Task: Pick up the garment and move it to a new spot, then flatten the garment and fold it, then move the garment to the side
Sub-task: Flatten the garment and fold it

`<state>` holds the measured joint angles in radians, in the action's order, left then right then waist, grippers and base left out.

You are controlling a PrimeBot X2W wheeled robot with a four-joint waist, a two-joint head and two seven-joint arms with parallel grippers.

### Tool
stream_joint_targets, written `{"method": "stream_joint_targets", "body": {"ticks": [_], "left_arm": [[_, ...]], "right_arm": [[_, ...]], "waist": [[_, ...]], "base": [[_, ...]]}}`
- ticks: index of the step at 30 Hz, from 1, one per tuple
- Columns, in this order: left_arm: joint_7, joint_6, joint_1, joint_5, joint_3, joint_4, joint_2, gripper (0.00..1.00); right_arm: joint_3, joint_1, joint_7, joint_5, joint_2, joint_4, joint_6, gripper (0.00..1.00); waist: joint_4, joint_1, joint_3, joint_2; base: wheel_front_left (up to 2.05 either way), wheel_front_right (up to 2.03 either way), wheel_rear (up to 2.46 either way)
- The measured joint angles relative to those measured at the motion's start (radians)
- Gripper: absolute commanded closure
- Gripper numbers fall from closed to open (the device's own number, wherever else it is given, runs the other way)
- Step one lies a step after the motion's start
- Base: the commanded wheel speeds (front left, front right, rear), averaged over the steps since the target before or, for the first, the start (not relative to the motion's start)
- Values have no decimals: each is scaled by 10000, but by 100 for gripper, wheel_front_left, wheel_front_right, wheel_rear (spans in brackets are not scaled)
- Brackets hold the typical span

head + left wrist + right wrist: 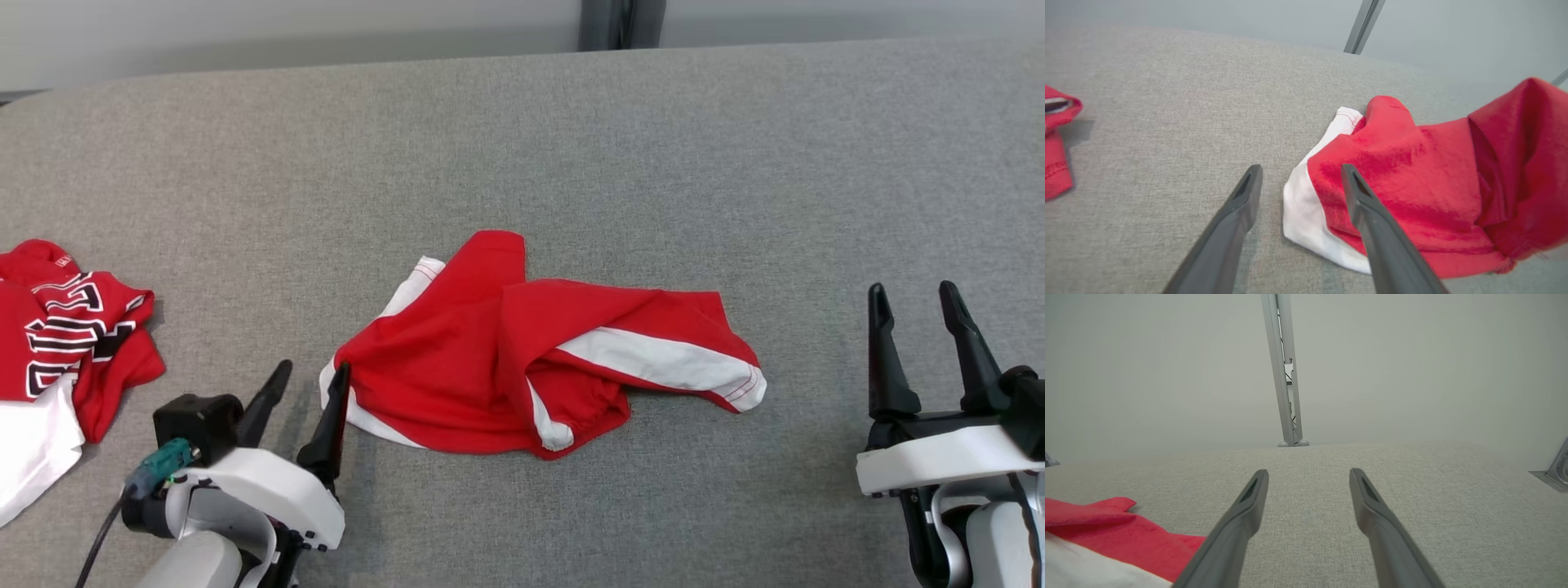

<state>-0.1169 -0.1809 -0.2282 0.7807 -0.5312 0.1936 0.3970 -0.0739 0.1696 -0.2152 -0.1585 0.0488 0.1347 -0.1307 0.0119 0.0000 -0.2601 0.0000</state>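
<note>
A crumpled red garment (506,351) with white side stripes lies in a heap on the grey padded table (571,139), near the middle. My left gripper (313,374) is open at the garment's lower left corner, its right finger over the white-edged hem. In the left wrist view the garment (1412,179) lies under that finger, and nothing is between the fingers of the left gripper (1300,173). My right gripper (913,296) stands open at the lower right, well clear of the cloth. The right wrist view shows the right gripper (1308,475) open over bare fabric, with the garment's edge (1118,531) at the lower left.
A second red garment (65,327) with black-and-white lettering and a white part lies at the table's left edge; a bit of it (1057,139) appears in the left wrist view. A grey post (620,23) stands behind the table's far edge.
</note>
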Motion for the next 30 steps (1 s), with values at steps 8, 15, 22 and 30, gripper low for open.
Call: {"method": "stream_joint_targets", "body": {"ticks": [8, 15, 22, 30], "left_arm": [[-1379, -798, -17, -1269, 485, 96, -324, 0], [-1471, -930, 515, -2451, 1833, -1020, -704, 0], [-1471, -993, 1479, -2993, 2077, -1108, -627, 0], [-1471, -1047, 2035, -3041, 2102, -1047, -616, 0]], "right_arm": [[257, -175, 23, 19, 0, 128, 0, 0], [349, -469, 128, 165, 4, 92, 0, 0], [476, -805, 305, 247, -2, 65, 0, 0], [470, -1058, 433, 332, -2, -46, 0, 0]], "waist": [[-23, 0, 581, 0], [-144, 0, 1154, 0], [-177, 0, 1610, 0], [-290, 0, 1843, 0]], "base": [[0, 0, 0], [0, 0, 0], [0, 0, 0], [0, 0, 0]]}}
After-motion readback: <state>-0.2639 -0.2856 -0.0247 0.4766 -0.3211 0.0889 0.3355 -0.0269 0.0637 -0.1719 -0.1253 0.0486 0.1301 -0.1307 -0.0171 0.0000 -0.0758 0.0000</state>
